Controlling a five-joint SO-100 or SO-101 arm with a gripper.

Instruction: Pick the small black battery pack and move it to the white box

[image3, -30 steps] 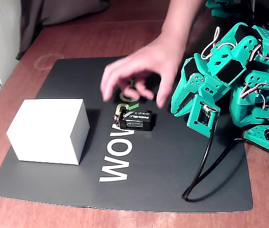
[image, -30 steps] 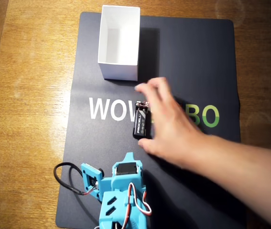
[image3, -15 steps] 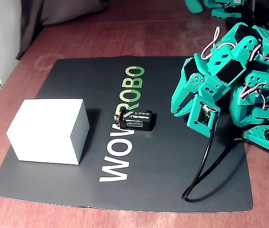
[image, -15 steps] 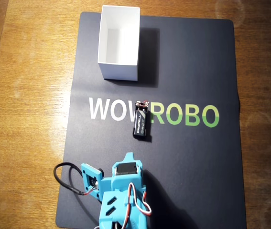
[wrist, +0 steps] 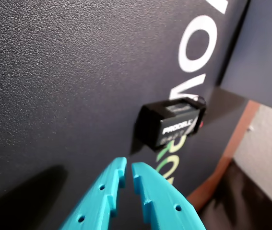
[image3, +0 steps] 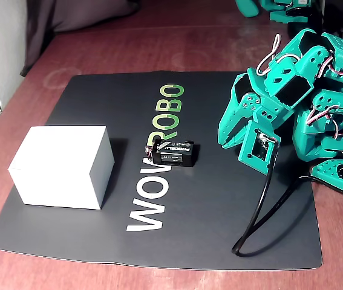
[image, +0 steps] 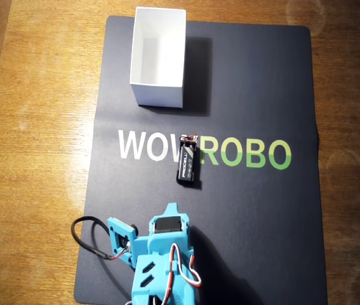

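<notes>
Near the middle of the dark printed mat (image: 256, 95) lies the small black battery pack (image: 189, 162), untouched, well apart from the tall white card box (image: 158, 93) at the mat's far edge. Teal gripper (wrist: 128, 171) hangs nearly closed, empty; reaching hasn't begun, so it likely must spread and advance.

Black battery pack (image: 189, 164) with white "PROCELL" lettering and thin red and black wires; plain white box (image: 158, 55); dark charcoal mat (image: 256, 82) printed "WOW" in white and "ROBO" in green; teal-blue arm (image3: 286, 96) with black servo blocks; brown wood-grain surface (image: 40, 127)
</notes>
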